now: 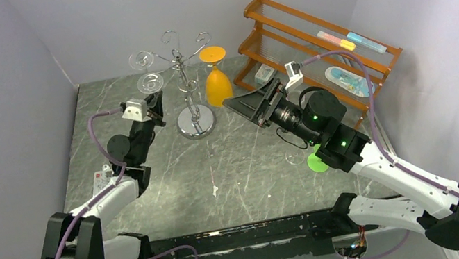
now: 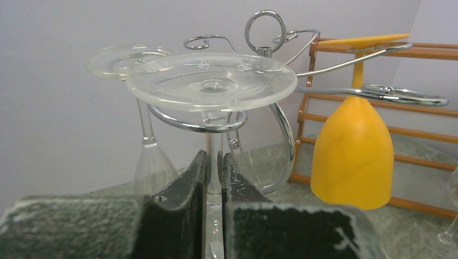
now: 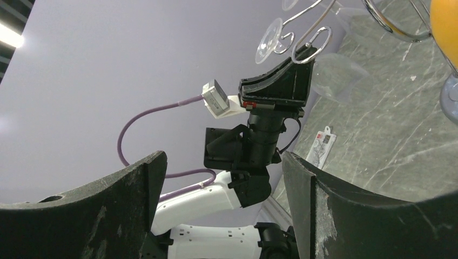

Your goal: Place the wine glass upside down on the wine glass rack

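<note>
A clear wine glass point(image 2: 210, 81) hangs upside down, its round foot uppermost and its stem running down between my left gripper's fingers. My left gripper point(image 2: 214, 164) is shut on that stem. The stem passes through a curled arm point(image 2: 189, 125) of the chrome wine glass rack point(image 1: 190, 97), and the foot sits just above the loop. From above, the left gripper point(image 1: 153, 105) is at the rack's left side under the glass foot point(image 1: 150, 83). My right gripper point(image 1: 244, 106) stands open and empty to the right of the rack, facing the left arm, and its jaws point(image 3: 224, 189) hold nothing.
A second clear glass point(image 2: 116, 59) hangs on the rack behind the held one. An orange glass point(image 1: 216, 75) hangs on the rack's right side. A wooden slatted shelf point(image 1: 311, 45) stands at the back right. A glass with a green foot point(image 1: 317, 159) lies under the right arm.
</note>
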{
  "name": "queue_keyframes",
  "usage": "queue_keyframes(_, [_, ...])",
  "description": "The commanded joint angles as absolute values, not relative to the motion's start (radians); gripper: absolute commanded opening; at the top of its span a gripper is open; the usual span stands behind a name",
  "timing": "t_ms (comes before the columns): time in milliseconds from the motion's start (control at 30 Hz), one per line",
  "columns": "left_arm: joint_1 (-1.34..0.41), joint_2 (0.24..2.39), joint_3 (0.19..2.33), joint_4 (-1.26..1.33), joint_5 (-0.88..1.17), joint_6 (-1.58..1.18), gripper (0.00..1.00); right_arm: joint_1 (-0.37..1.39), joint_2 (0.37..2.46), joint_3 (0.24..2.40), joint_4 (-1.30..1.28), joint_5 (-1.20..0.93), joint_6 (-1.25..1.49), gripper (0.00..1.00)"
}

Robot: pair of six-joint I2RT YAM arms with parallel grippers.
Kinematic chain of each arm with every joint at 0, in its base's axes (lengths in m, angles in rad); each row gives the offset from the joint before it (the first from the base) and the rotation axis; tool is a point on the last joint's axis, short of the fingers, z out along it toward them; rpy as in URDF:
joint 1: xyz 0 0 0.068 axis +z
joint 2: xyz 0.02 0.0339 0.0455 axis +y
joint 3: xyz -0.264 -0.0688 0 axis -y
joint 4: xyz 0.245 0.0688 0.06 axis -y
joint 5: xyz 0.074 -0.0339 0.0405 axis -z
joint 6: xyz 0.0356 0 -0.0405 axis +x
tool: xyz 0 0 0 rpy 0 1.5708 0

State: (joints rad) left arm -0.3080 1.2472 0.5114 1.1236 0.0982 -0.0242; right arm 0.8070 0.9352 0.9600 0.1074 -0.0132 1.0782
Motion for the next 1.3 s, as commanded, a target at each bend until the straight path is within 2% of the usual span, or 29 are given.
queue_keyframes(0, [-0.301,1.251,0.545,1.169,0.166,0.042,0.06,0.808,0.919,0.943,0.118,-0.012,1.085,0.82])
queue_keyframes(200, [-0.301,1.273,0.570,1.084,0.173,0.061,0.17,0.810,0.922,0.940,0.117,-0.012,1.086,0.82])
queue_keyframes(267, [-0.301,1.272,0.571,1.068,0.167,0.057,0.24,0.810,0.922,0.941,0.113,-0.012,1.086,0.82])
queue_keyframes(400, [-0.301,1.258,0.562,1.046,0.139,0.039,0.45,0.810,0.915,0.941,0.103,-0.003,1.082,0.82])
queue_keyframes(467, [-0.301,1.247,0.552,1.042,0.125,0.028,0.51,0.810,0.912,0.940,0.095,-0.003,1.076,0.82])
queue_keyframes(733, [-0.301,1.148,0.487,0.980,0.025,-0.053,0.66,0.810,0.882,0.936,0.040,0.083,1.029,0.83])
queue_keyframes(800, [-0.301,1.105,0.502,0.860,-0.058,-0.107,0.69,0.810,0.870,0.936,0.016,0.113,1.010,0.84])
queue_keyframes(867, [-0.301,1.045,0.525,0.624,-0.144,-0.183,0.71,0.810,0.859,0.936,0.003,0.147,0.971,0.85])
queue_keyframes(967, [-0.301,0.988,0.509,0.459,-0.165,-0.262,0.76,0.808,0.858,0.946,-0.083,0.227,0.895,0.88])
queue_keyframes(1000, [-0.301,0.970,0.503,0.426,-0.152,-0.274,0.82,0.808,0.861,0.953,-0.110,0.257,0.862,0.88])
queue_keyframes(1033, [-0.301,0.951,0.506,0.379,-0.135,-0.284,0.95,0.808,0.866,0.961,-0.135,0.290,0.832,0.88])
queue_keyframes(1100, [-0.301,0.909,0.534,0.244,-0.126,-0.301,0.97,0.808,0.881,0.982,-0.196,0.369,0.755,0.89])
queue_keyframes(1267, [-0.301,0.809,0.695,-0.180,-0.257,-0.468,0.97,0.806,0.999,1.074,-0.413,0.597,0.661,0.87])
